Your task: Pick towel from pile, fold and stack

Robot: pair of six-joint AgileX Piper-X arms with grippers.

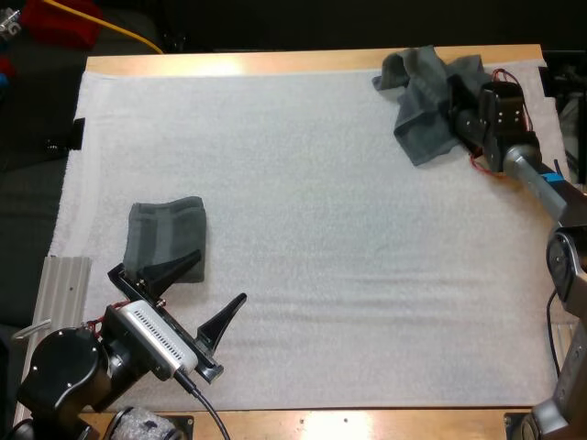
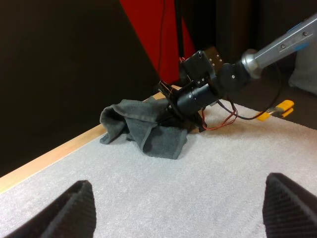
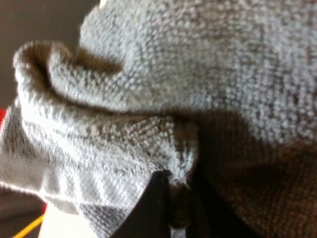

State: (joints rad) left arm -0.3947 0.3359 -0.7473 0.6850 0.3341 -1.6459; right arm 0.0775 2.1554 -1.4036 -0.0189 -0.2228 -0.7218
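Note:
A dark grey-green crumpled towel (image 1: pixel 422 103) lies at the mat's far right corner. My right gripper (image 1: pixel 455 106) is pushed into its right side, fingertips buried in the cloth. In the right wrist view the towel (image 3: pixel 173 74) bunches over the dark fingers (image 3: pixel 161 203), which pinch a fold. The left wrist view looks across at the same towel (image 2: pixel 143 130) with the right gripper (image 2: pixel 169 115) at it. A folded towel (image 1: pixel 165 234) lies flat at the near left. My left gripper (image 1: pixel 218 280) stands open just in front of it, one finger over its near edge, its fingers (image 2: pixel 69 213) wide apart.
The white mat (image 1: pixel 348 247) covers most of the wooden table (image 1: pixel 275 62). A ribbed metal rail (image 1: pixel 62 286) lies beside the mat's left edge, close to my left arm's base. The towel pile is close to the table's far edge.

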